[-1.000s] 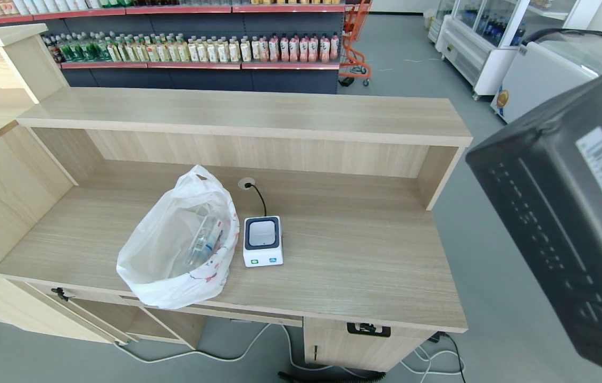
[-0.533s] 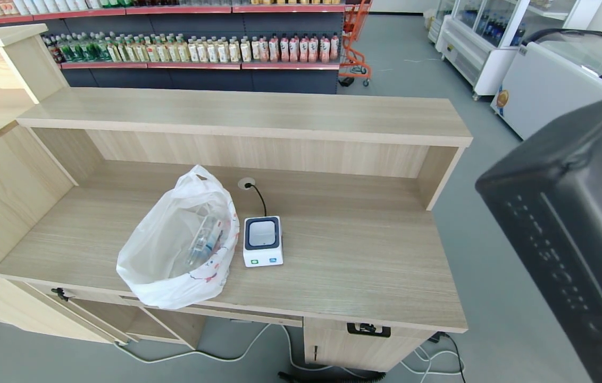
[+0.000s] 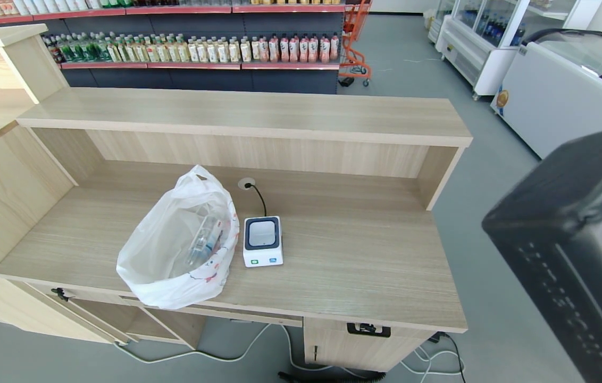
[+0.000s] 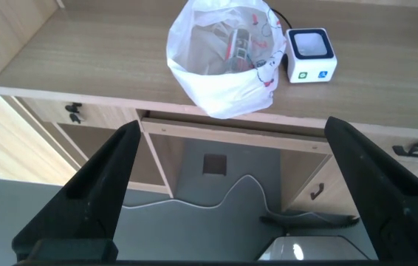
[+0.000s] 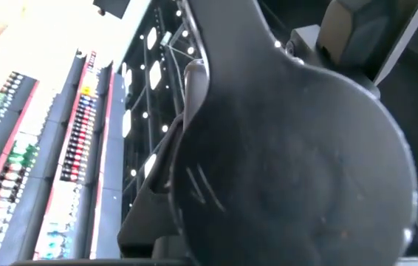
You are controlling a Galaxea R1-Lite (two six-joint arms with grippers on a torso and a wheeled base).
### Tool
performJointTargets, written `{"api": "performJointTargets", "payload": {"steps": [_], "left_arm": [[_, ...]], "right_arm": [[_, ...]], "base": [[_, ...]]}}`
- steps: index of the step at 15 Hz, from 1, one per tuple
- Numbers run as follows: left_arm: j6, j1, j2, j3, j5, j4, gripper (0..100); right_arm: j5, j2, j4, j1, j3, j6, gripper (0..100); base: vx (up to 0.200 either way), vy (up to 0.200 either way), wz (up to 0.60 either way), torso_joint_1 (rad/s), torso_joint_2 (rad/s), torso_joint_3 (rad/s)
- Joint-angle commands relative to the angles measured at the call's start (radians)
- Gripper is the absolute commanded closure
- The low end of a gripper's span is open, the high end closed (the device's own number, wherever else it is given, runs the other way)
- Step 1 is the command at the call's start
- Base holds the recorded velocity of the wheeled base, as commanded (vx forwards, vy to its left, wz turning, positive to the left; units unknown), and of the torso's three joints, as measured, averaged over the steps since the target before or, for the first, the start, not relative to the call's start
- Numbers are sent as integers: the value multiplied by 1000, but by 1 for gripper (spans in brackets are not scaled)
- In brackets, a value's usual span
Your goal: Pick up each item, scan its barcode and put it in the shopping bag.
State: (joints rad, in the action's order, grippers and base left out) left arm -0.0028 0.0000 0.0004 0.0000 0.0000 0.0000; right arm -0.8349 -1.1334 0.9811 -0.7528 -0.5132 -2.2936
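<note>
White thin-plastic shopping bag (image 3: 173,266) stands on light wood-grain desk (image 3: 359,255), mouth open, w/ a clear plastic bottle (image 3: 202,242) & other packs inside. Small white barcode scanner w/ dark glass top (image 3: 262,242) sits just beside bag, on its R. L gripper (image 4: 233,125) hangs in front of desk's front edge, jaws wide open, holding nothing. R arm's black housing (image 3: 572,255) is beyond desk's R end; its grip state can't be told. Prob. bagging done for these goods. Next move needs a fresh item picked, barcode turned to scanner.
</note>
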Motion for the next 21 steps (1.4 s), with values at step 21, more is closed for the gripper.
{"api": "performJointTargets", "payload": {"steps": [21], "left_arm": [[0, 0, 0, 0, 0, 0, 0]], "right_arm": [[766, 73, -628, 363, -84, 1669, 100]], "base": [[0, 0, 0, 0, 0, 0]]}}
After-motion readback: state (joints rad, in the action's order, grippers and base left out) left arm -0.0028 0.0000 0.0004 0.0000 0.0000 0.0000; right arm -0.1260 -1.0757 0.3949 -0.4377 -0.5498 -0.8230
